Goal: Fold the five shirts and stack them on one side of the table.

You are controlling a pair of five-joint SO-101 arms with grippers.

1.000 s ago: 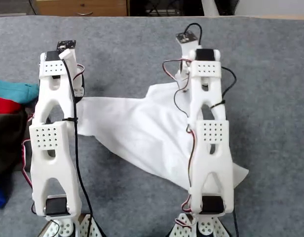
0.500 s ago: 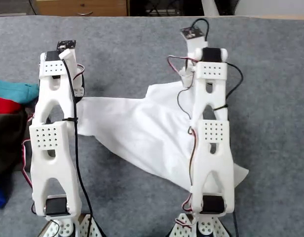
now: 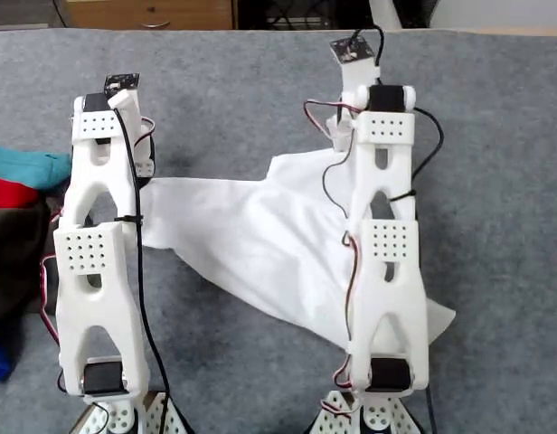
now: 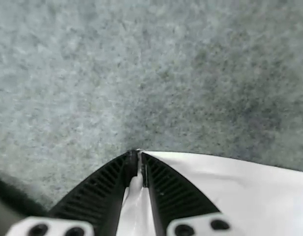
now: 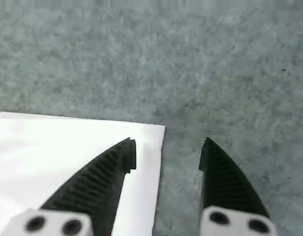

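Right, the crumpled white cotton shirt lies spread slantwise across the middle of the grey felt-covered table, flattened but not yet folded. Left gripper is pinched tight on a fold of white cloth at the shirt's far left corner, its black ribbed jaws nearly meeting with fabric squeezed between them. I'd call that an anchor, holding the corner ready to lift. Right gripper hangs with its jaws wide, one over the shirt's other far corner and the other over bare felt, straddling the edge. By my reading it's lined up to close on that corner. A hold at both corners would let the pair carry the far edge over. Off at the table's left edge sits a heap of teal, red and dark garments; whether they're folded, I can't tell.
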